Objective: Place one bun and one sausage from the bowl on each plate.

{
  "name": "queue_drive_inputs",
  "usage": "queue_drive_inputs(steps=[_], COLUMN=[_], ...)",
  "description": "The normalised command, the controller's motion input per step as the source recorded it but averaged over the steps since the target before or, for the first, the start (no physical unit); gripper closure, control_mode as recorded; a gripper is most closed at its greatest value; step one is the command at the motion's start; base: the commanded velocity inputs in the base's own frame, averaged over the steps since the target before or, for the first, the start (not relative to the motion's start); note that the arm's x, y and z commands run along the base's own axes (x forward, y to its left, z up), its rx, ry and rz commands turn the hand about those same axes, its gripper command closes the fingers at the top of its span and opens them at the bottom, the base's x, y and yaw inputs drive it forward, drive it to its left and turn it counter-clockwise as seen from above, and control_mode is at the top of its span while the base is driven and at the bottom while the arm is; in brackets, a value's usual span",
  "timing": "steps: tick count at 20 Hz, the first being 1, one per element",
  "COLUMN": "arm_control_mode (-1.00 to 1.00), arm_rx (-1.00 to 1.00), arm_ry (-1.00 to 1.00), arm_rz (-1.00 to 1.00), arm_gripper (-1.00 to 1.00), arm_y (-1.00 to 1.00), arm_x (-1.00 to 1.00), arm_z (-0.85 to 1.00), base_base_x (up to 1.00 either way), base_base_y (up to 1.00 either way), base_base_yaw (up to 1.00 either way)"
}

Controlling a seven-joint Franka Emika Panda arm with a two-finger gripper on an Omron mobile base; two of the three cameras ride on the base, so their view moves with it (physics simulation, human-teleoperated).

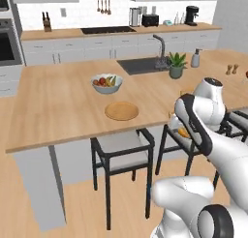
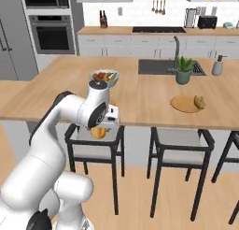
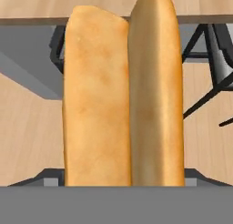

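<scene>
Your gripper (image 2: 99, 131) is clamping a bun (image 3: 123, 95), hanging low in front of the counter (image 1: 58, 106) edge, over a stool (image 2: 93, 147); in the hand view the split golden bun is running up the middle, hiding the fingertips. You're looking at two flat wooden plates: the left plate (image 1: 121, 111) is lying bare, while the right plate (image 2: 186, 104) is already carrying something bun-like (image 2: 200, 102) at its rim, too small to tell for sure. The fruit bowl (image 1: 106, 83) is sitting behind the left plate. So you're roughly a quarter in, I'd judge: this bun is likely heading to the bare plate, sausages are remaining.
</scene>
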Motion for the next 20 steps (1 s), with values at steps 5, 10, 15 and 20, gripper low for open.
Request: queue_drive_inputs(steps=[5, 10, 15, 20], arm_control_mode=[1.0, 1.0, -1.0, -1.0], arm_rx=[0.0, 0.0, 0.0, -0.01], arm_ry=[0.0, 0.0, 0.16, 0.03], arm_rz=[0.0, 0.0, 0.01, 0.0], arm_gripper=[1.0, 1.0, 1.0, 1.0], arm_y=[0.0, 0.0, 0.27, 0.41], arm_x=[0.0, 0.0, 0.87, 1.0], arm_z=[0.0, 0.0, -0.21, -0.39], base_base_x=[0.82, 0.71, 0.0, 0.0], base_base_y=[0.66, 0.09, 0.0, 0.0], base_base_yaw=[0.0, 0.0, 0.0, 0.0])
